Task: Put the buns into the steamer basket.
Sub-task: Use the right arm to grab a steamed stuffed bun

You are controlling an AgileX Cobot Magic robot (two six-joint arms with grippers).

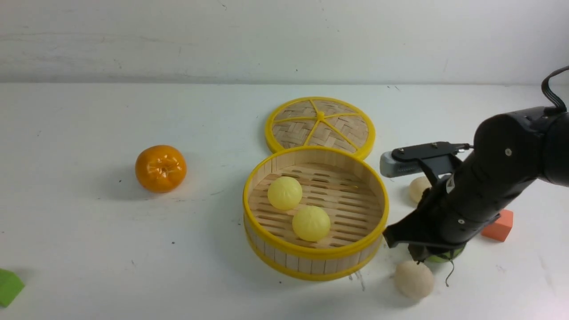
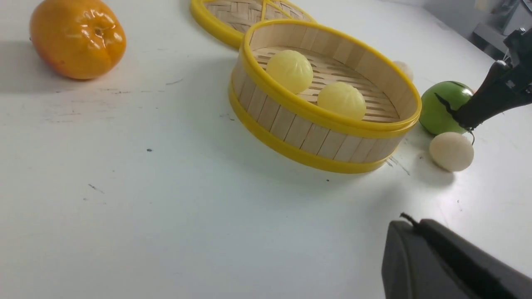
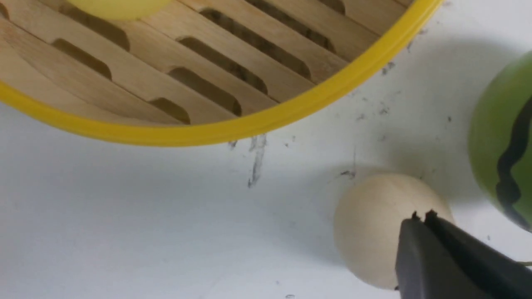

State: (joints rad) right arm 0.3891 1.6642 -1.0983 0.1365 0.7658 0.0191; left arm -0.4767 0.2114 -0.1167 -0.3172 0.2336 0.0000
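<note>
Although two buns are already inside it, the round pale bamboo steamer basket with yellow rims (image 1: 311, 253) has room on its slatted floor for more, and it serves as the landmark here. The flat woven lid with yellow spokes (image 1: 289, 129) lies just beyond it. The glossy orange tangerine (image 1: 161, 169) sits well apart on the basket's left, and the green black-striped watermelon ball (image 2: 444, 104) is on its right, partly hidden by the black right gripper (image 3: 424, 218). That gripper's fingers are together with nothing between them, above the near cream bun. The black left gripper (image 2: 411, 224) also has its tips together, holding nothing.

Smallest are the smooth domed buns: two pale yellow (image 1: 284, 193) in the basket, one cream-white (image 1: 414, 280) near its right front, another cream-white (image 1: 418, 189) to its right, farther back. They look light, perhaps slightly soft, and the rounded tops could let fingertips slip. Best to open the right gripper first, then take the near bun low around its widest part, squeezing gently and keeping off the watermelon ball beside it.
</note>
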